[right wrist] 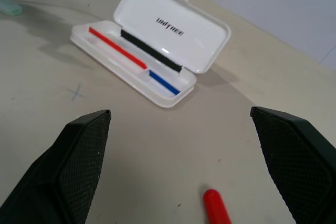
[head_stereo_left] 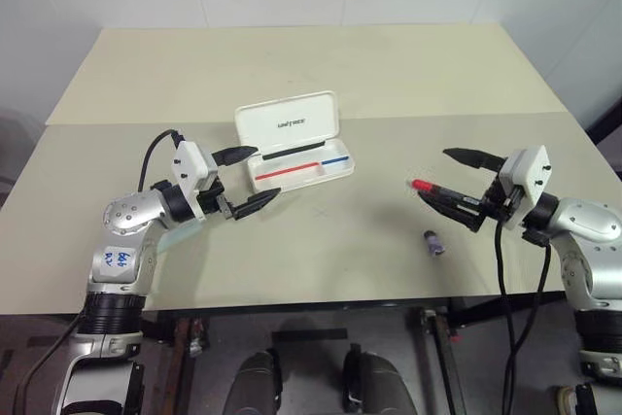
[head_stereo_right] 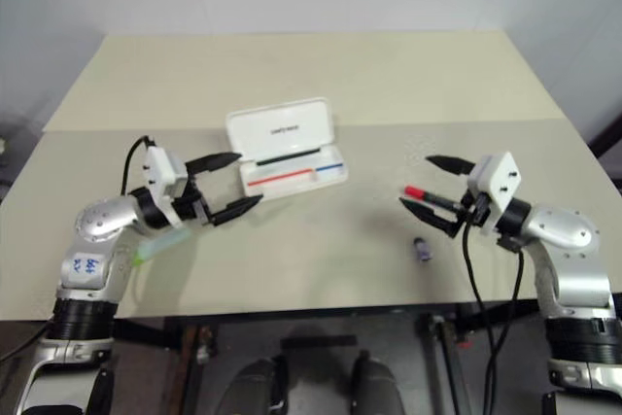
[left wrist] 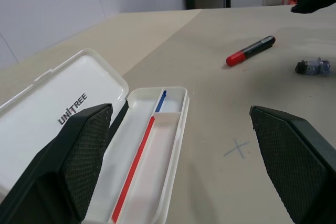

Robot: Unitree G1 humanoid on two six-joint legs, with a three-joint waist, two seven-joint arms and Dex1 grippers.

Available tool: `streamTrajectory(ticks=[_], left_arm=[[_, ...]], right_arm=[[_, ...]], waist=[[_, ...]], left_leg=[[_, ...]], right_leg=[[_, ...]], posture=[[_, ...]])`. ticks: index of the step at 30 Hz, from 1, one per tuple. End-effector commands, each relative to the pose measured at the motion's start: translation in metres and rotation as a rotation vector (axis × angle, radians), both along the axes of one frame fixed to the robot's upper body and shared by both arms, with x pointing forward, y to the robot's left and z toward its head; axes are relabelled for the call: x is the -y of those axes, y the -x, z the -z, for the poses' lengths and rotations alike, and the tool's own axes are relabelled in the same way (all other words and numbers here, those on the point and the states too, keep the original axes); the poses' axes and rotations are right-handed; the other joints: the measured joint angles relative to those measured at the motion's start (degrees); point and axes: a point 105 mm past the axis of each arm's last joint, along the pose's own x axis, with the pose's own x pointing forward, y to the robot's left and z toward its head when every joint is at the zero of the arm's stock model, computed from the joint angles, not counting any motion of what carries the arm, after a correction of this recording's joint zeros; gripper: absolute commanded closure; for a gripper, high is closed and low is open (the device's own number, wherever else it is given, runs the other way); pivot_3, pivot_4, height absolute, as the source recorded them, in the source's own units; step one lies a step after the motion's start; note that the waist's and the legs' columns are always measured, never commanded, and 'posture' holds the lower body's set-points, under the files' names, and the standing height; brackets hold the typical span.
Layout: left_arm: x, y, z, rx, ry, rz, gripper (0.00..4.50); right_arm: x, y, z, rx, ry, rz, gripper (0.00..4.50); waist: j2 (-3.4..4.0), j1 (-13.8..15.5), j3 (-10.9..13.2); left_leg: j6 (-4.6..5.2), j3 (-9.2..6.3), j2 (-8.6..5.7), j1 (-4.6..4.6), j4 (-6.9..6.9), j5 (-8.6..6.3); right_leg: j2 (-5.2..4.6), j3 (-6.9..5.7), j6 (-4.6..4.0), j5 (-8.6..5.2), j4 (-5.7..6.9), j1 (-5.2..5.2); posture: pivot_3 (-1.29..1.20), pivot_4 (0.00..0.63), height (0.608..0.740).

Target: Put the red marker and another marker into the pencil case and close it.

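The red marker (left wrist: 251, 50) lies on the table (head_stereo_left: 389, 75) just beneath the right gripper (head_stereo_left: 449, 178), whose 2 fingers are spread wide with nothing between them, and a short dark stub (head_stereo_left: 432, 242) lies near it, toward the table's front edge. The case (head_stereo_left: 292, 141) sits mid-table with its lid up and the red and blue stripes showing inside, well apart from the marker. The left gripper (head_stereo_left: 247, 181) hovers just beside the case, likewise spread wide and empty, and the mint marker (head_stereo_right: 160, 243) lies on the table under that arm.
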Motion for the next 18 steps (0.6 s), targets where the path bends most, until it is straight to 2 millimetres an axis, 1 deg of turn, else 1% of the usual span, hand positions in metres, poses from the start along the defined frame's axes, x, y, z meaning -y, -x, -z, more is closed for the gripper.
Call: streamTrajectory(ticks=[1, 6, 8, 11, 14, 17, 18], left_arm=[[-0.003, 0.002, -0.010, 0.029, 0.004, 0.008, 0.02], [-0.001, 0.001, -0.009, 0.024, 0.003, 0.009, 0.02], [0.001, 0.000, -0.006, 0.008, -0.017, 0.022, 0.02], [-0.002, -0.003, -0.002, -0.017, -0.048, 0.017, 0.02], [-0.007, -0.002, 0.005, -0.057, -0.093, 0.029, 0.66], [-0.007, -0.005, 0.010, -0.072, -0.148, 0.019, 1.60], [-0.006, -0.005, 0.012, -0.077, -0.169, 0.027, 1.60]], right_arm=[[0.004, 0.002, -0.014, 0.043, -0.008, 0.003, 0.00], [-0.002, 0.004, -0.014, 0.045, -0.021, 0.000, 0.00], [-0.008, 0.005, -0.016, 0.049, -0.030, -0.014, 0.00], [-0.012, 0.006, -0.017, 0.051, -0.035, -0.020, 0.00], [-0.018, 0.005, -0.015, 0.048, -0.046, -0.036, 0.00], [-0.025, 0.005, -0.014, 0.043, -0.050, -0.060, 0.00], [-0.026, 0.006, -0.014, 0.044, -0.053, -0.064, 0.00]], waist=[[-0.01, 0.00, 0.00], [-0.01, 0.01, 0.00], [-0.01, 0.01, 0.00], [-0.01, 0.04, 0.00], [-0.01, 0.00, 0.00], [0.00, -0.03, 0.00], [-0.01, -0.03, 0.00]], left_leg=[[0.00, 0.00, 0.00, 0.00, 0.01, 0.00], [0.00, 0.00, 0.00, 0.00, 0.03, 0.00], [0.00, 0.00, 0.00, 0.00, 0.03, 0.00], [0.00, 0.01, 0.00, 0.00, 0.04, 0.00], [0.01, 0.01, 0.00, 0.00, 0.04, -0.01], [0.01, 0.02, 0.00, 0.00, 0.04, -0.03], [0.01, 0.02, 0.00, 0.00, 0.04, -0.03]], right_leg=[[0.00, 0.00, 0.00, 0.00, 0.00, 0.00], [0.00, 0.03, 0.01, 0.01, 0.01, 0.00], [0.00, 0.03, 0.01, 0.01, 0.01, 0.00], [0.00, 0.03, 0.01, 0.01, 0.02, 0.00], [0.00, 0.03, 0.01, 0.01, 0.02, -0.01], [0.00, 0.05, 0.01, 0.01, 0.01, -0.01], [0.00, 0.06, 0.01, 0.01, 0.02, -0.03]], posture=[[0.00, 0.150, 0.740], [0.00, 0.150, 0.740], [0.00, 0.150, 0.740], [0.00, 0.150, 0.740], [0.00, 0.150, 0.740], [0.00, 0.150, 0.740], [0.00, 0.150, 0.740]])
